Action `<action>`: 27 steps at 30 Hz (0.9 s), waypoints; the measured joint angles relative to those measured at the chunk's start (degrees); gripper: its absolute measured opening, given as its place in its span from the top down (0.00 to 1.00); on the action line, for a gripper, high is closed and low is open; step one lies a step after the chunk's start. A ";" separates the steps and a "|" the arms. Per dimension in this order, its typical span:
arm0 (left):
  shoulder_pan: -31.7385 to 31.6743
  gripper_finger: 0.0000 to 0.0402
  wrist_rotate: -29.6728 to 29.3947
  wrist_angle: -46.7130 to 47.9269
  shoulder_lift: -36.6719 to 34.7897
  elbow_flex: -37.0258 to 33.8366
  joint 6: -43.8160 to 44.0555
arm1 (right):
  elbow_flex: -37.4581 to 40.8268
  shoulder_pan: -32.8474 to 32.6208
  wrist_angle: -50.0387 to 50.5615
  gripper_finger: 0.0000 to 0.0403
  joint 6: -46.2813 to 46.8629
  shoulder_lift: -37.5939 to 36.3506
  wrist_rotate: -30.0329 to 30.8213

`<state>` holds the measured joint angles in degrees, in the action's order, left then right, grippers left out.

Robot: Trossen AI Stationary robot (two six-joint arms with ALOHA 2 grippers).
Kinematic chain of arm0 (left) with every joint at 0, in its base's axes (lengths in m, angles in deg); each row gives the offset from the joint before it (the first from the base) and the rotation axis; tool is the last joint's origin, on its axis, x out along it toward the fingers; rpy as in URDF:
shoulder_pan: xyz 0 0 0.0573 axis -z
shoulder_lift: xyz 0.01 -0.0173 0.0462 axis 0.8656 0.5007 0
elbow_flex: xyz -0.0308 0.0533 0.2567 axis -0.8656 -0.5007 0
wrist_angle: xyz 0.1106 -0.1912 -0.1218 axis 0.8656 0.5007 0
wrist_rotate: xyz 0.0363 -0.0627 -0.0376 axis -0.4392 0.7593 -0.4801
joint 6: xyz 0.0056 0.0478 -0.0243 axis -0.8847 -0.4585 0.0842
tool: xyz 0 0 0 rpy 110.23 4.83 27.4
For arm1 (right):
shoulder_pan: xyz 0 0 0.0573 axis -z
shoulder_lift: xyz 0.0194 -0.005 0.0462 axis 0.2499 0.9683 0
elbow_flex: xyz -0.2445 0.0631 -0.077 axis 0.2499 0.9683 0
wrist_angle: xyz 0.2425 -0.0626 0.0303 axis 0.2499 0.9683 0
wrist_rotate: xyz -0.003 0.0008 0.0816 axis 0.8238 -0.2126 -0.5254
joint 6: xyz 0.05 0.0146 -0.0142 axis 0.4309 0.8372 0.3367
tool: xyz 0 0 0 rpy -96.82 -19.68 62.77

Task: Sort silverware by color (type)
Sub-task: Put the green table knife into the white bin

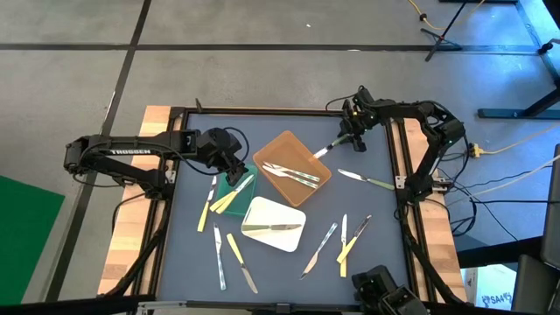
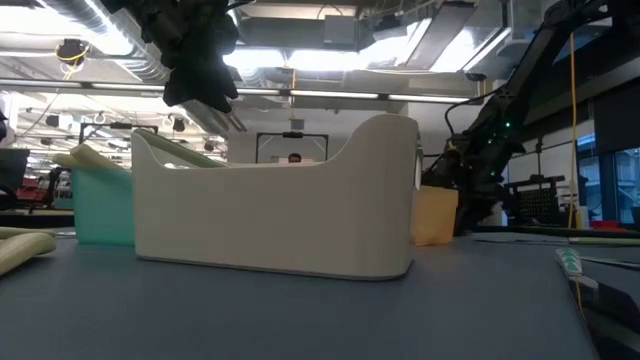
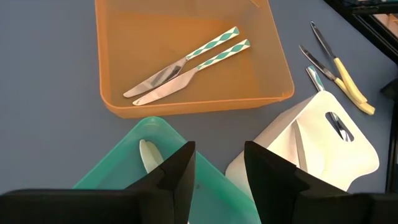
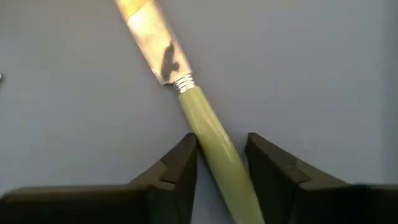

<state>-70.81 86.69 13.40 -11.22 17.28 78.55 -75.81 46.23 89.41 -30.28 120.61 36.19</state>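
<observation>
On dark blue table (image 1: 188, 262), concrete floor around, right tool (image 4: 221, 163) straddling green-handled knife (image 4: 211, 140), left tool (image 3: 217, 174) apart.

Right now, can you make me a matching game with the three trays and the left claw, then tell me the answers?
Things:
1. orange tray
2. white tray
3. green tray
4. left claw

What goes with each:
A. open, holding nothing
B. two patterned knives inside
C. pale yellow piece lying in it
D. one green-handled knife inside

Pairs: 1-B, 2-D, 3-C, 4-A
</observation>
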 joint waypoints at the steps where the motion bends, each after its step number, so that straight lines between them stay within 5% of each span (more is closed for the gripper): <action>1: 0.00 0.67 -0.02 0.00 0.00 0.00 0.02 | 0.00 0.00 -0.08 0.72 0.01 0.01 -0.01; 12: 0.00 0.67 -0.04 0.00 0.00 0.00 0.00 | 0.00 0.00 -0.61 0.96 0.07 0.03 -0.37; 27: 0.00 0.67 -1.72 -0.02 0.00 0.02 0.00 | -0.22 -3.77 -4.73 0.94 5.59 0.03 1.24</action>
<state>-70.81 84.96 13.38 -11.22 17.30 78.55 -76.03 42.46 84.68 -24.69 120.65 37.43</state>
